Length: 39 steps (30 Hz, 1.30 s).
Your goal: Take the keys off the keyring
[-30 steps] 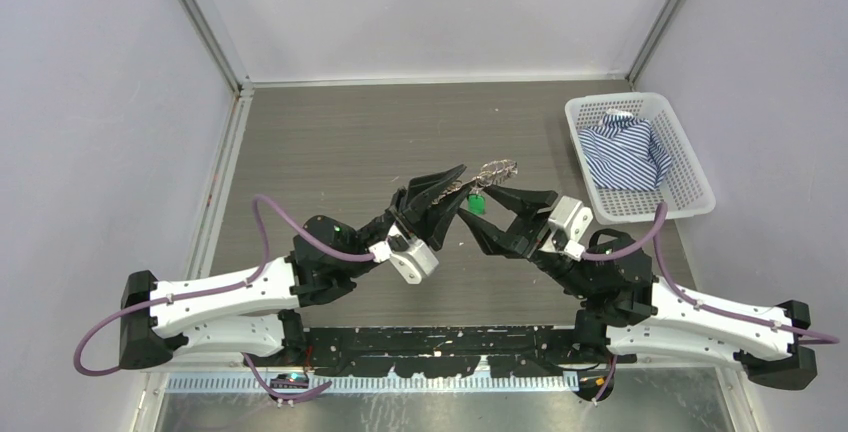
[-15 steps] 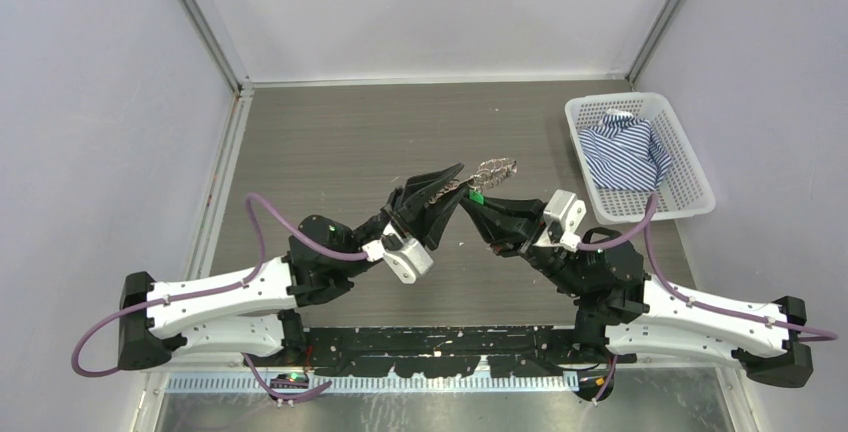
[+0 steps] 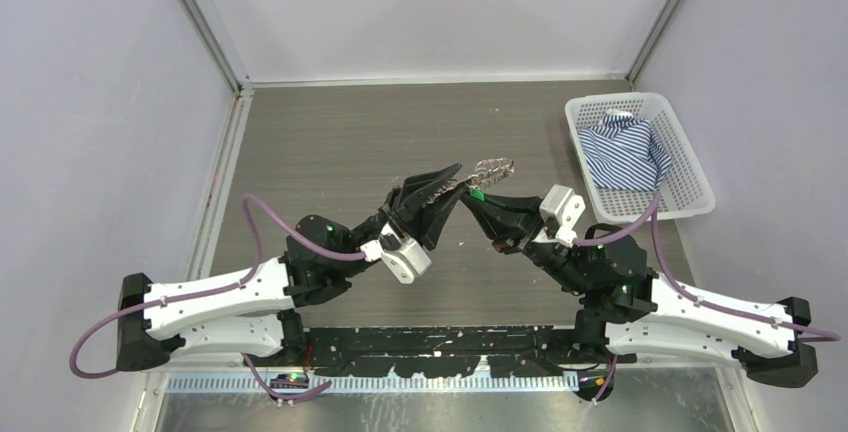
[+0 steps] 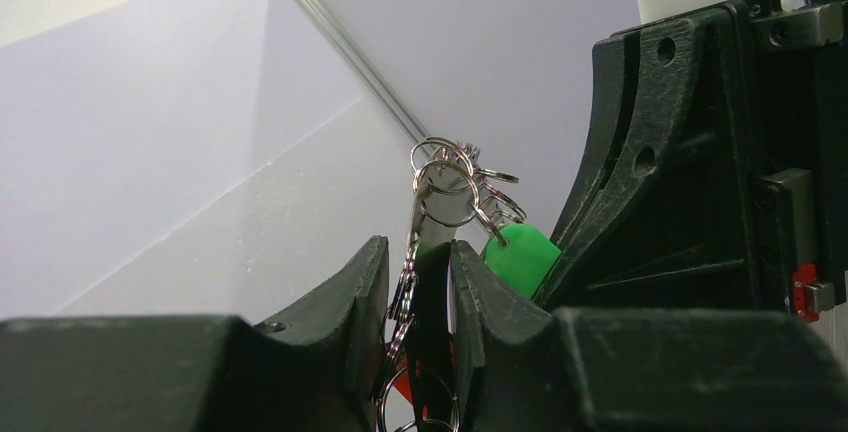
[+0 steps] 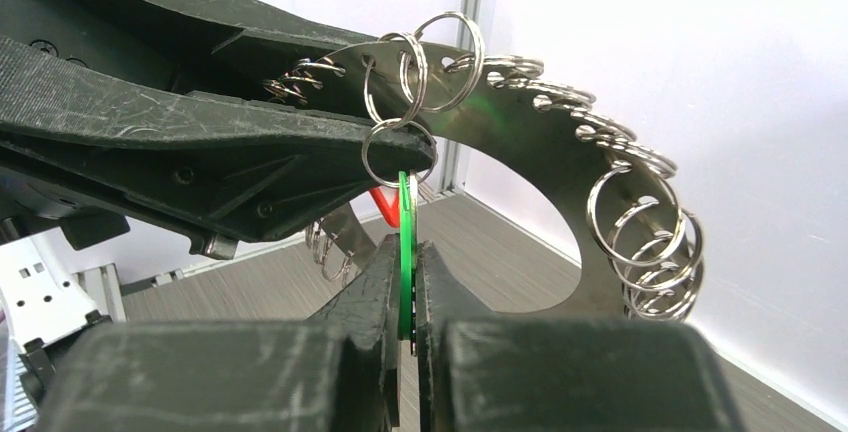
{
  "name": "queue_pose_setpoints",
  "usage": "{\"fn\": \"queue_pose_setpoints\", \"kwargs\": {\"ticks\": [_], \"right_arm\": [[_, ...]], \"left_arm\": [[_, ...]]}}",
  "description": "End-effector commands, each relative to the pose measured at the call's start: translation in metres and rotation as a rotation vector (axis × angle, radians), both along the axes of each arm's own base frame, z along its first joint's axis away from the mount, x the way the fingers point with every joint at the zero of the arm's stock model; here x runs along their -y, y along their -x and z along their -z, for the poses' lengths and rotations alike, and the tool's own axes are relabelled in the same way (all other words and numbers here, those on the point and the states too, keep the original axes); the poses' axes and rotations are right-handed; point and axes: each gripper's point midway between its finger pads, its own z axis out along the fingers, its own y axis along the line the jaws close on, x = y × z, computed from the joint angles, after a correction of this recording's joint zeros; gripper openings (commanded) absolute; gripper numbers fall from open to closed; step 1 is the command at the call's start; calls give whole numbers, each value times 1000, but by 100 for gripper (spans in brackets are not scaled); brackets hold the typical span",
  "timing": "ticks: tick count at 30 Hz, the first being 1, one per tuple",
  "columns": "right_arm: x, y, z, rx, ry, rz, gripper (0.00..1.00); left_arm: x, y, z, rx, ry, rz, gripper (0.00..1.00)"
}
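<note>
The keyring (image 3: 492, 167) is a flat silvery hoop held up above the table, hung with several small wire rings; silvery keys cannot be told apart from those rings. In the right wrist view the keyring (image 5: 545, 137) arcs overhead. My left gripper (image 3: 453, 185) is shut on one end of it, and its black fingers (image 5: 200, 132) clamp the metal. The keyring (image 4: 442, 174) rises from between the tips of the left gripper (image 4: 418, 249). A green key (image 5: 404, 214) hangs from a wire ring, and my right gripper (image 5: 404, 250) is shut on its flat head. The green key (image 4: 520, 258) (image 3: 477, 192) sits between the right gripper's fingers.
A white basket (image 3: 692, 188) holding striped blue-and-white cloth (image 3: 625, 152) stands at the table's right edge. A small red piece (image 5: 380, 203) hangs just behind the green key. Pale walls enclose the table on three sides.
My right gripper was open around the green key and has shut on it, shifting a little to the left. The left gripper keeps its hold on the keyring.
</note>
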Motion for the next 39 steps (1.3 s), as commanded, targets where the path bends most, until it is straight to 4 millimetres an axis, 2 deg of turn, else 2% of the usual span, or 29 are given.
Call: {"fn": "queue_pose_setpoints", "kwargs": {"ticks": [1,7,14,18,30,39], "right_arm": [[13,-2,-24,25,-23,37,1],[18,-3,-28,48,-4,59,1],[11,3,-33,62,40,16,1],[14,3,-33,57,46,20,1],[8,-1,-12,23,169,29,1],[5,3,-6,9,201,-3,1]], "left_arm": [[-19,6,-33,44,97,-10,0],[-18,5,-29,37,79,-13,0],[-16,-1,-23,26,61,-43,0],[-16,-3,-22,28,67,-56,0],[-17,-4,-23,44,58,-68,0],[-17,-10,-20,52,46,-108,0]]}}
